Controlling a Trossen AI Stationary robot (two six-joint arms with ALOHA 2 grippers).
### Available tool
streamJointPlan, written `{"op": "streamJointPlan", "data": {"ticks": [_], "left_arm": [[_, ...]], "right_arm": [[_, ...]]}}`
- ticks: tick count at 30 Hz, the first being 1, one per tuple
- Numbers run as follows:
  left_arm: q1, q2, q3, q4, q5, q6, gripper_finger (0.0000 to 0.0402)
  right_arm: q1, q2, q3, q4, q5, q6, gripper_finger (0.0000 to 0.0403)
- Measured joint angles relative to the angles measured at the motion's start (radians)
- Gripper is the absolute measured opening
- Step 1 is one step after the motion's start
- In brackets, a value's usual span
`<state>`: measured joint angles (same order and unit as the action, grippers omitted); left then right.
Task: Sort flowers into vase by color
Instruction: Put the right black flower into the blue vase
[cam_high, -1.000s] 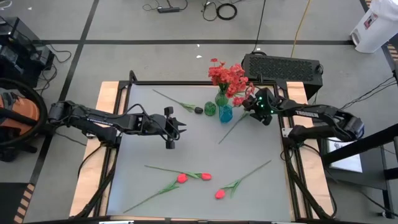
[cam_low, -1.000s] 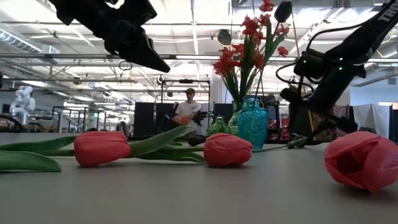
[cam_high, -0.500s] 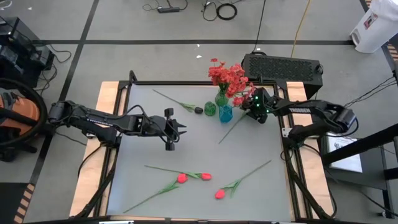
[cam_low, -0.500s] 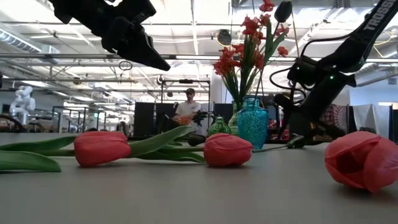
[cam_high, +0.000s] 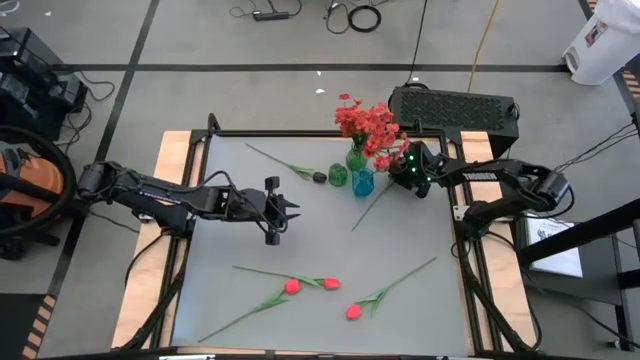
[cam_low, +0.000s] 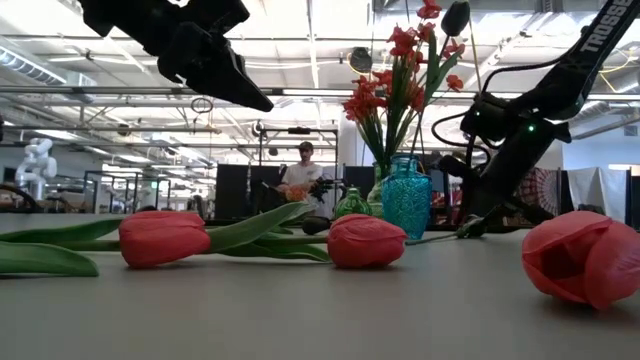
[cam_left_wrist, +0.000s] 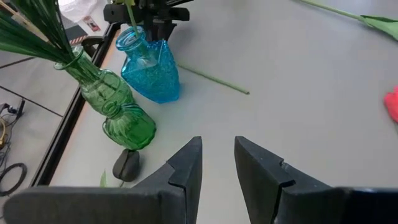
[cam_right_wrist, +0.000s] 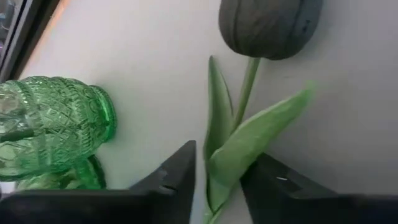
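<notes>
Our left gripper (cam_high: 278, 212) hangs above the table well left of the blue vase (cam_high: 362, 182), its fingers (cam_left_wrist: 186, 171) a little spread with nothing between them; we judge it is waiting its turn. Nearer the front edge than the blue vase lie three pinkish-red tulips (cam_high: 292, 286), unsorted, their stems fanned across the mat. Left of the blue vase, a dark bud (cam_high: 319, 177) on a long stem rests on the table near the small green vase (cam_high: 338, 175). Touching the blue vase on its far side, a taller green vase (cam_high: 356, 158) holds the red blossoms (cam_high: 365, 123), so we take red as already sorted there. Just right of the blue vase, our right gripper (cam_high: 402, 178) is down at the table, its fingers (cam_right_wrist: 177, 180) closing around the stem and leaves of a dark tulip (cam_right_wrist: 270, 25) just below the bud. We judge this grip high on the stem leaves the stem free to go into a vase. Crowding red blossoms stand close beside that path and could snag the stem.
</notes>
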<state>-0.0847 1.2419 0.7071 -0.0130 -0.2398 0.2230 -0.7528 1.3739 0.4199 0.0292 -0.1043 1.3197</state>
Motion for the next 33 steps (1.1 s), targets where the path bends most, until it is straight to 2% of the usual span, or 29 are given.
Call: {"op": "streamJointPlan", "data": {"ticks": [6,11,16,22,33], "left_arm": [[-0.008,0.000,0.000,0.000,0.000,-0.001,0.0102],[-0.008,0.000,0.000,0.000,-0.002,-0.007,0.0102],[-0.007,0.000,0.000,0.003,-0.004,-0.008,0.0102],[-0.008,0.000,0.000,0.015,-0.004,-0.034,0.0102],[-0.007,0.000,0.000,0.103,-0.004,-0.084,0.0102]], "right_arm": [[0.000,0.001,-0.002,-0.003,0.008,-0.061,0.0013],[0.000,-0.018,-0.002,-0.001,0.008,-0.131,0.0009],[0.000,-0.093,-0.002,-0.033,0.011,-0.208,0.0003],[0.000,-0.269,-0.002,-0.198,0.054,-0.297,0.0002],[0.002,-0.718,-0.002,-0.489,0.061,-0.420,0.0001]]}}
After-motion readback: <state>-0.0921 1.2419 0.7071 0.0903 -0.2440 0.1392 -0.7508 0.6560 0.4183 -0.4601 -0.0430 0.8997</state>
